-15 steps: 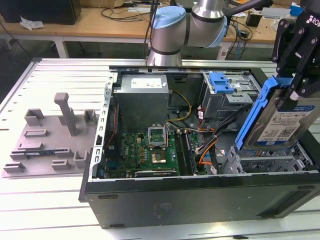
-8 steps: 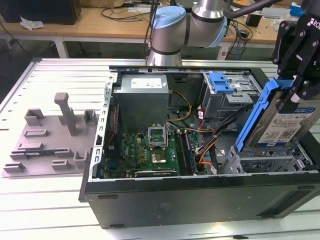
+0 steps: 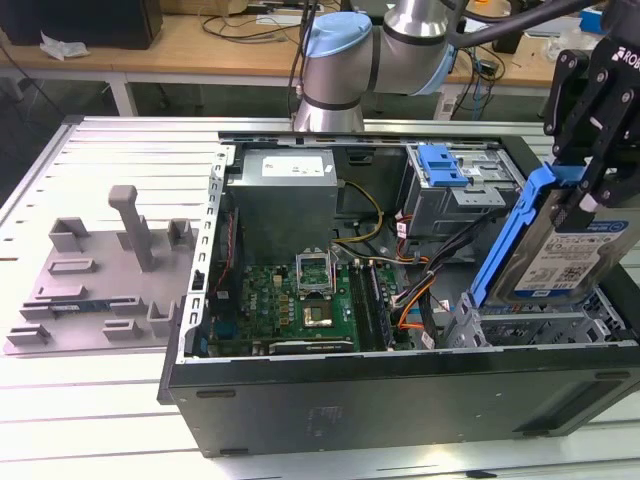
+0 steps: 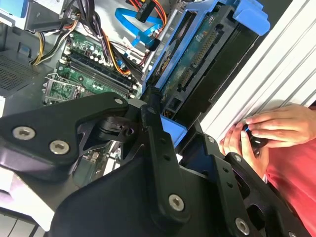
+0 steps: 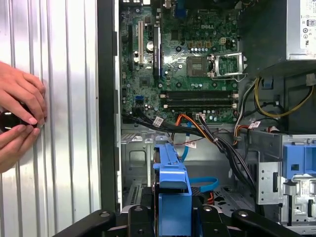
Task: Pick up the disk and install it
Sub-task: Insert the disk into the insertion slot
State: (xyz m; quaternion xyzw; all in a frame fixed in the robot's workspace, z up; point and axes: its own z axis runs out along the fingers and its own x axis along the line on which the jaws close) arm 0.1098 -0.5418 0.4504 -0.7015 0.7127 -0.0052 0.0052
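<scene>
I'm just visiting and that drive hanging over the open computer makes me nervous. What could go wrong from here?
The hand grips the tilted disk by its blue frame; it might slip or meet the bay crooked. Loose cables lie beside that bay and could snag. A person's hands rest on the table beside the case and could be struck.

Bright, even overhead light. Exterior view: table (image 3: 110, 140) slats pale, near washout at lower left; case (image 3: 400, 400) interior shaded; disk (image 3: 572, 255) label evenly lit. Gripper (image 4: 173, 129) links show soft sheen in the second wrist view.
</scene>
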